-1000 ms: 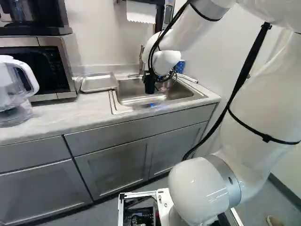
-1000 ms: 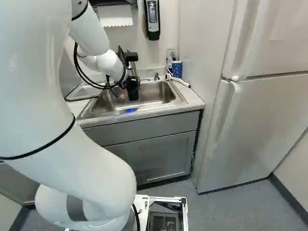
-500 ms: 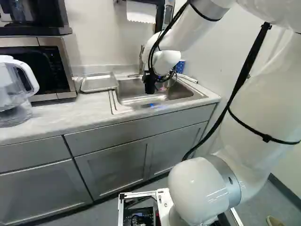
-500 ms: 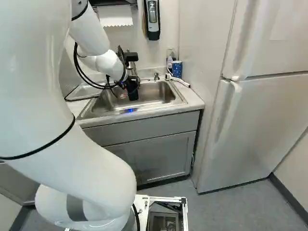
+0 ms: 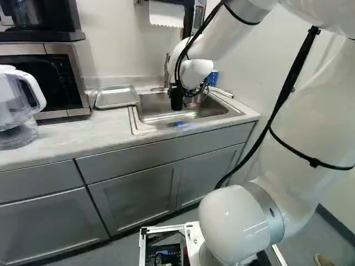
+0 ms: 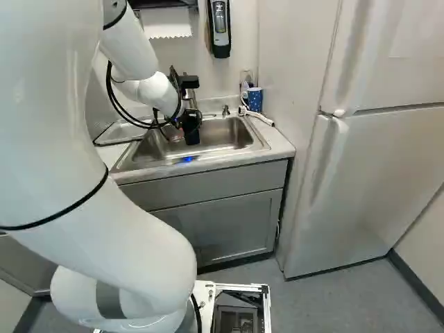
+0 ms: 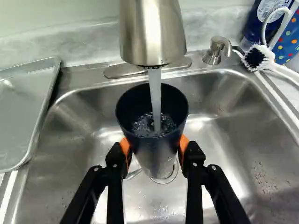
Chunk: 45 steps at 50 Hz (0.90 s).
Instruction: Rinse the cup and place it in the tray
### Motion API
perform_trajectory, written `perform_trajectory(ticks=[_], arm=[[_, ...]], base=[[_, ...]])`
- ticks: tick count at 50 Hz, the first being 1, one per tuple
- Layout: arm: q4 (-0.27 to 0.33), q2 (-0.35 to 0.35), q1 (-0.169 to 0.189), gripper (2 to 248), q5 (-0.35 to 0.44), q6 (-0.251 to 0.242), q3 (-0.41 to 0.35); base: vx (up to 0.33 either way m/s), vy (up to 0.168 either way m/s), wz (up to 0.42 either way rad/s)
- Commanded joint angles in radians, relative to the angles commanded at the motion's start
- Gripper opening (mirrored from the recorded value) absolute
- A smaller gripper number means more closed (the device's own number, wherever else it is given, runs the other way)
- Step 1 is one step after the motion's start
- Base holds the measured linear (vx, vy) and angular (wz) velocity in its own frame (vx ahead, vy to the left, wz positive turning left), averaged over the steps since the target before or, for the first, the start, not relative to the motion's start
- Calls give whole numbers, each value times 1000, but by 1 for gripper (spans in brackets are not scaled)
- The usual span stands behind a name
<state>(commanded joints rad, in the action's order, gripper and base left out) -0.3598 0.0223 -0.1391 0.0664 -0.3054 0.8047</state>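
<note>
The dark-blue cup (image 7: 156, 149) is over the sink (image 7: 65, 163), roughly upright and mouth up, a stream of water (image 7: 155, 93) falling into it. The jaws stand cup-wide apart and grip it from two sides, one orange pad (image 7: 185, 142) against each flank, the cup's long axis running up and down between them.

Take twelve o'clock as the way from the jaws towards the wall: the faucet (image 7: 152, 35) is at twelve, its spout overhead; the soap dispenser (image 7: 213, 53) near one; the dish brush (image 7: 258, 57) near two. The metal tray (image 7: 25, 107) lies beside the sink, between nine and ten — that bearing decides the coming move. Rinsing looks under way; I'd tip the water out low in the sink, then carry the cup that way, rim clear of the spout.

The single arm (image 6: 97, 139) arches high from its base, its forearm (image 5: 222, 39) sloping down to the cup from about one o'clock in the left base view.
</note>
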Motion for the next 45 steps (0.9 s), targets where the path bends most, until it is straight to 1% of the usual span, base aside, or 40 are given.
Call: perform_trajectory(ticks=[45], arm=[[0,0,0,119,0,0,0]], base=[[0,0,0]])
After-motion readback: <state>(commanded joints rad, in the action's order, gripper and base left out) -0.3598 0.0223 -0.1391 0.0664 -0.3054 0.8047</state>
